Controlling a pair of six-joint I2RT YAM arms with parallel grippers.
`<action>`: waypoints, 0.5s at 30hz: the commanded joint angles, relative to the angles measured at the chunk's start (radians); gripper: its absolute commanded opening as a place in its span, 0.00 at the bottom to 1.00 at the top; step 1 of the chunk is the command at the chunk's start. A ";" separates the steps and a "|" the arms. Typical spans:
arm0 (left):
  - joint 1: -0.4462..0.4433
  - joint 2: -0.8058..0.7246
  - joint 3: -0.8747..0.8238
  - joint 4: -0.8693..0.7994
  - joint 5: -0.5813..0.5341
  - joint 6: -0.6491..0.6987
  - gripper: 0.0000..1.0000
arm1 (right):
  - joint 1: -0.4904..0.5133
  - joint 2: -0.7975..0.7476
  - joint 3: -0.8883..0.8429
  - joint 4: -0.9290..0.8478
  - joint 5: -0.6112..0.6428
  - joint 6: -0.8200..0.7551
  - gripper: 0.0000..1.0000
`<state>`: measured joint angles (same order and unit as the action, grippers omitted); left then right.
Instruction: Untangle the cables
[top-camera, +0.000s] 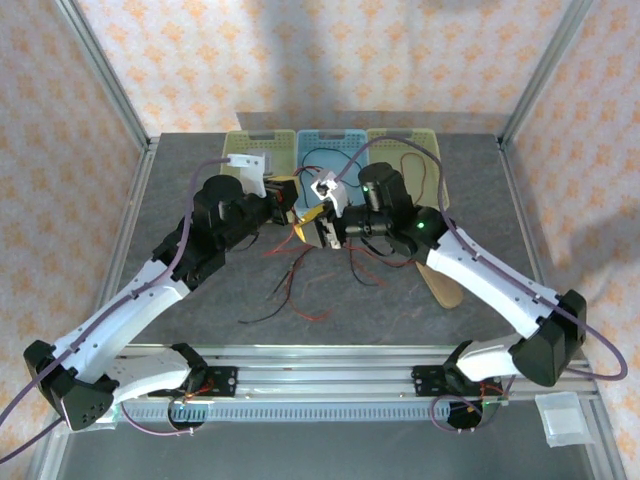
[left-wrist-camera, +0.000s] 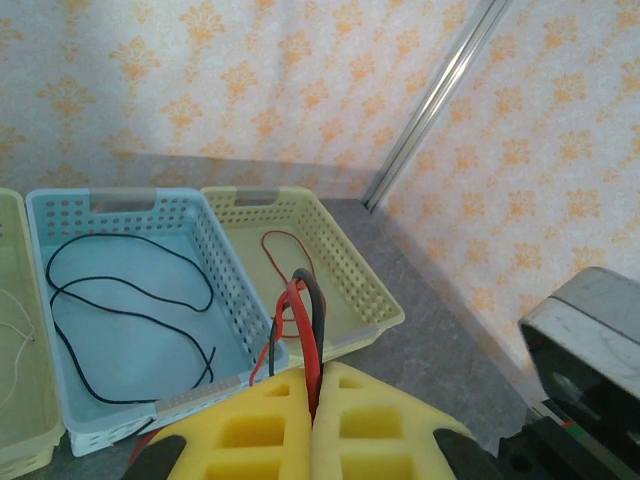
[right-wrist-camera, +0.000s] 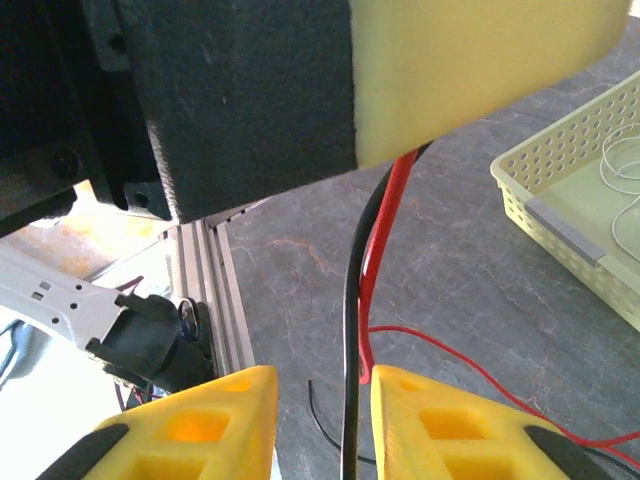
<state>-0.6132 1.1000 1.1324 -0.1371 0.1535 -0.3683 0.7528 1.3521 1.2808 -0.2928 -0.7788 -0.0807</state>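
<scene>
Top: cables sprawl in a loose heap on the table, with 2 strands lifted to where the arms meet.
Left wrist: left gripper is clamped on 1 red + 1 black strand.
Right wrist: right gripper is part open. Those 2 strands hang between its jaws, not pinched.
Handling guess: light, limp, slick. Grab 1 strand just under the clamp and pull slowly.

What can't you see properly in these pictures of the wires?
1. Top view: the loose cables on the table are too thin to count, and the right arm covers some.
2. Left wrist view: the white cable is cut off by the left edge.
3. Right wrist view: the black cable leaves the bottom edge between the fingers of the right gripper; its end is unseen.
</scene>
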 joint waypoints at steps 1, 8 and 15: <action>0.003 -0.005 0.004 0.034 0.009 -0.002 0.00 | 0.010 0.003 0.038 0.024 -0.026 0.001 0.24; 0.003 -0.010 -0.003 0.033 0.003 -0.006 0.00 | 0.010 -0.025 0.028 0.016 0.015 0.003 0.00; 0.003 -0.012 -0.040 0.070 0.067 -0.009 0.38 | 0.009 -0.134 -0.015 0.061 0.309 0.040 0.00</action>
<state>-0.6128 1.0996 1.1179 -0.1139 0.1665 -0.3687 0.7605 1.2900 1.2762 -0.2905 -0.6395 -0.0643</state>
